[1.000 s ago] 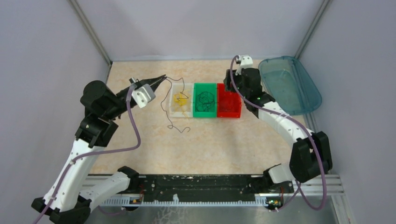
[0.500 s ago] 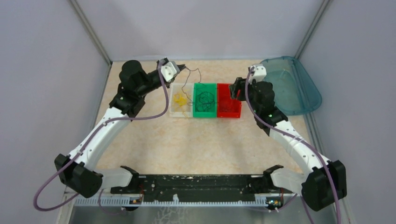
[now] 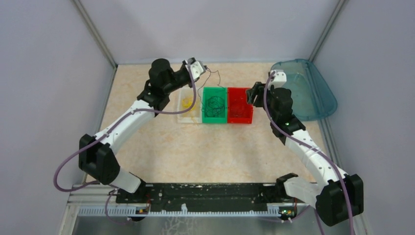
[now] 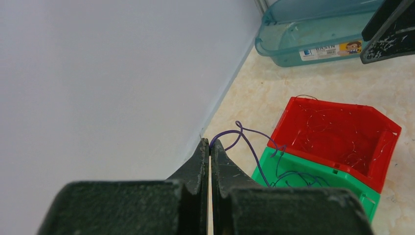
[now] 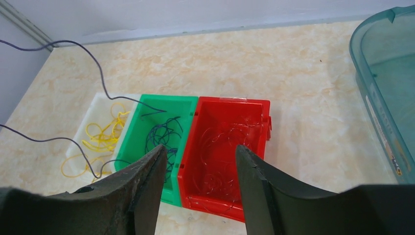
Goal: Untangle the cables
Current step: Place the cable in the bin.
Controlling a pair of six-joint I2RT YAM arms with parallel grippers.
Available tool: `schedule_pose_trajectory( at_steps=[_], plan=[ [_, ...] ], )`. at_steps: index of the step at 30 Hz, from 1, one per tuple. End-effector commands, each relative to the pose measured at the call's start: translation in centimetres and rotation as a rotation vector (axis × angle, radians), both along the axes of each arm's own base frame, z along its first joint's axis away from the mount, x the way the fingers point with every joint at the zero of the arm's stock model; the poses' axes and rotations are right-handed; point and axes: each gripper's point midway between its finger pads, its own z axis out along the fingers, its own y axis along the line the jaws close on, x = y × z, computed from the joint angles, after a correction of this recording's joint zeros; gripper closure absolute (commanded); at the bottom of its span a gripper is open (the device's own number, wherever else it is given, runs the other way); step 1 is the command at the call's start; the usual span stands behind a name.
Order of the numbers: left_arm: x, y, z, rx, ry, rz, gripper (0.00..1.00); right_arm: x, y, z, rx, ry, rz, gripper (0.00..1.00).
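The left gripper (image 4: 210, 149) is pinched tight on a dark purple wire (image 4: 250, 147) at the upper middle of the top view, just behind the green bin (image 3: 214, 89). In the left wrist view the wire runs from the jaws down and to the right, reaching into that bin. The right gripper (image 5: 198, 152), jaws parted about halfway and holding nothing, hovers by the red bin (image 5: 230, 105), one bin further right. The left arm is therefore the nearer, and the next move probably turns on lowering the wire straight into the green bin.
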Motion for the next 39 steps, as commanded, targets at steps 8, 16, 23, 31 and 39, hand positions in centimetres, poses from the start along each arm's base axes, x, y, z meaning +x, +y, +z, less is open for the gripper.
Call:
schedule_pose_trajectory(
  at_steps=[8,16,23,31,39],
  plan=[
    [2.1,-3.7,-1.0,0.032,-0.093,0.025,1.0,0.2,-0.5,3.1,0.068,-0.09,-0.007,0.49],
    [4.1,-3.9,-6.3,0.214,-0.016,0.123,1.0,0.1,-1.0,3.3,0.078,-0.095,-0.013,0.52],
    [3.0,-3.2,-11.3,0.353,0.052,0.132,1.0,0.1,-1.1,3.0,0.094,-0.089,-0.019,0.54],
    [4.3,-3.8,-15.8,0.452,0.158,0.177,1.0,0.2,-1.0,2.3,0.117,-0.063,-0.029,0.57],
    [3.8,-5.1,-21.7,0.544,0.341,0.144,1.0,0.8,-1.4,2.3,0.11,-0.038,-0.052,0.56]
  ],
)
